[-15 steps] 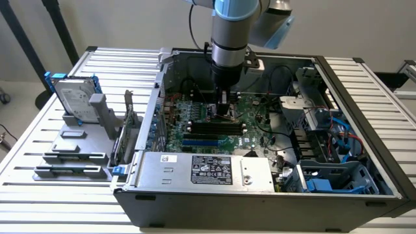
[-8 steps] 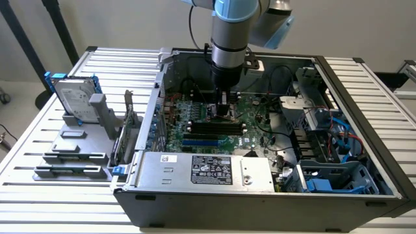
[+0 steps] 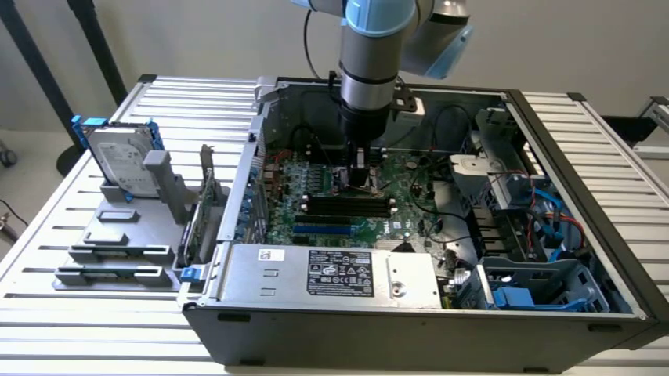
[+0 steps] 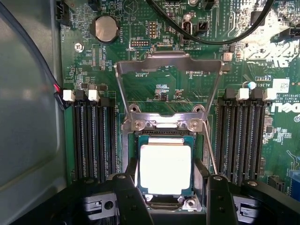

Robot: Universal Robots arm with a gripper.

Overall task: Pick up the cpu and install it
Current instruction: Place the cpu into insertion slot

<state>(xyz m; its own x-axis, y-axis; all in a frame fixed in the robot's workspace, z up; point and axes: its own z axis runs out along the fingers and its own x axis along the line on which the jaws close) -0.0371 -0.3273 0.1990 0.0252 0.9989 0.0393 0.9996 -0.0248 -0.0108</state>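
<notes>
Wrist view: cpu seated in socket under raised metal frame; gripper fingers still closed on its sides. Exterior view: hard drive outside case.

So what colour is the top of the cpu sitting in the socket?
Silvery-white, with a thin darker rim; the cpu shows best in the wrist view, between the gripper fingers.

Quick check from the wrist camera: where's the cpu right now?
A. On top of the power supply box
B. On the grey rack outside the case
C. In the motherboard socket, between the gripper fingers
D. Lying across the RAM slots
C: the cpu sits square in the socket under the raised metal load plate, with the gripper fingers standing on either side of it.
</notes>
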